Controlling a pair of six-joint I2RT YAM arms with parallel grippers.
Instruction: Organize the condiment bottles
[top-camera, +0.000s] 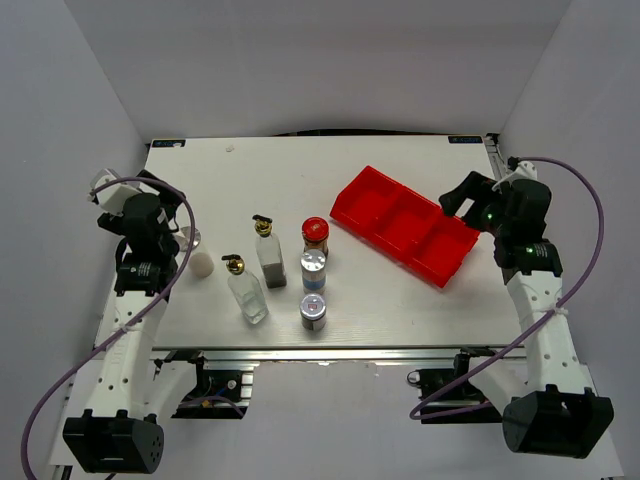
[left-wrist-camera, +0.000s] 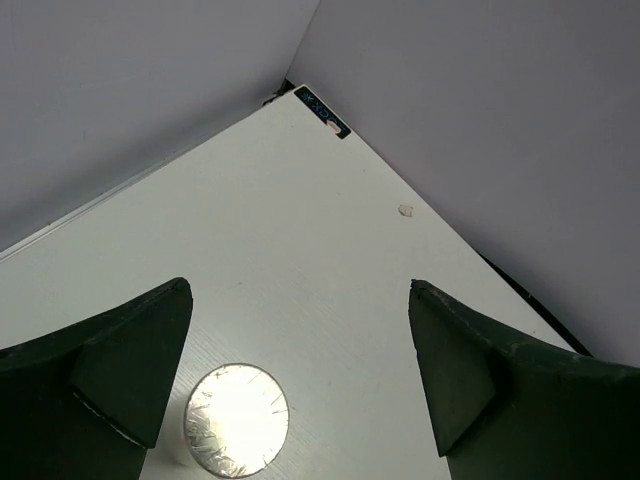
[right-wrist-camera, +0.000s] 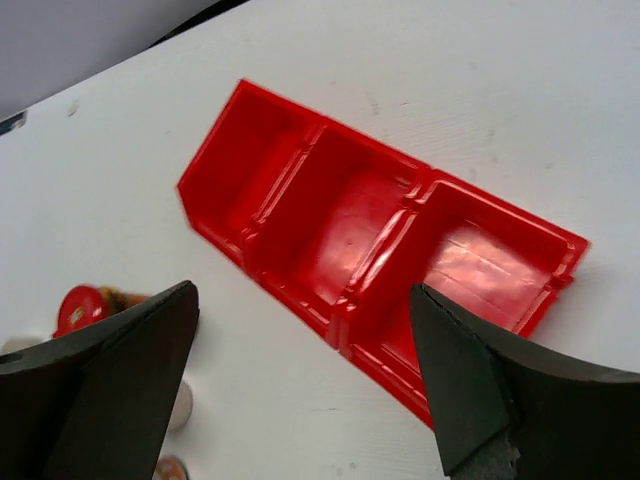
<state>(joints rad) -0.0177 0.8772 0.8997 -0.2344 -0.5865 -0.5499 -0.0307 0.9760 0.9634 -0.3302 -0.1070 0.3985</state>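
Left pincer (left-wrist-camera: 300, 345) gaped wide over a silver-capped shaker (left-wrist-camera: 237, 418) at nine o'clock on the desk (left-wrist-camera: 300, 200); right pincer (right-wrist-camera: 300, 370) stood wide above the red tray (right-wrist-camera: 345, 215) at three o'clock.

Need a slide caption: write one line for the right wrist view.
Open right gripper frames the empty red three-compartment tray on the table, red-lidded jar at lower left.

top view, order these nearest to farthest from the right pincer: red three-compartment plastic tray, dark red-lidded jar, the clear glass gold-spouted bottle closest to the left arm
From the open right pincer:
1. red three-compartment plastic tray, just beside it on the right side of the table.
2. dark red-lidded jar, mid-table.
3. clear glass gold-spouted bottle, left of centre, toward the near edge.
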